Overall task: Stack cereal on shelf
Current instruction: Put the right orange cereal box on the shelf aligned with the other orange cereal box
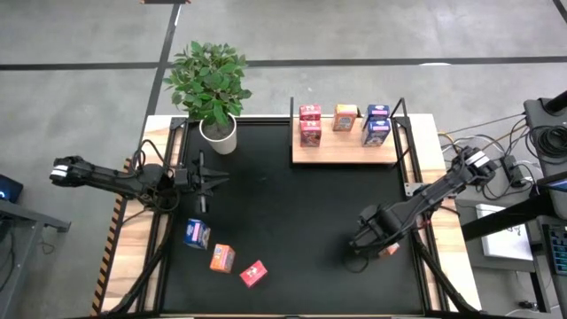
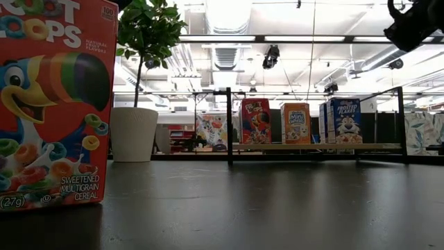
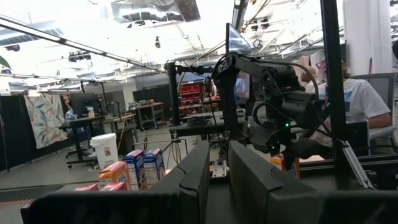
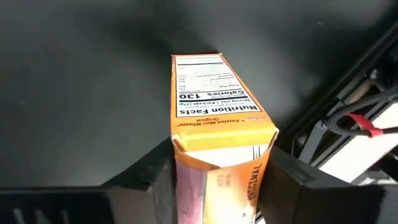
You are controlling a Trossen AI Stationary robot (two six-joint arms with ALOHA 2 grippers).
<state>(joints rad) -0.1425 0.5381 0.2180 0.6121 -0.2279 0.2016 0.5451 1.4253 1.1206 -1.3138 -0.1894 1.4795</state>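
The right tool [image 4: 217, 180] pinches an orange cereal box [image 4: 214, 124] between its two fingers near the right edge of the counter [image 1: 292, 221]. The left tool [image 1: 208, 180] is pressed together near the left edge. Three boxes are by the front-left corner: blue [image 1: 197, 234], orange [image 1: 221, 258], red [image 1: 253, 274]. On the shelf [image 1: 345, 152] stand two red, one orange and two blue boxes.

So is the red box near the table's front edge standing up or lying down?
Standing up, it seems: the red box shows its tall printed face to the low camera, skewed beside the orange box.
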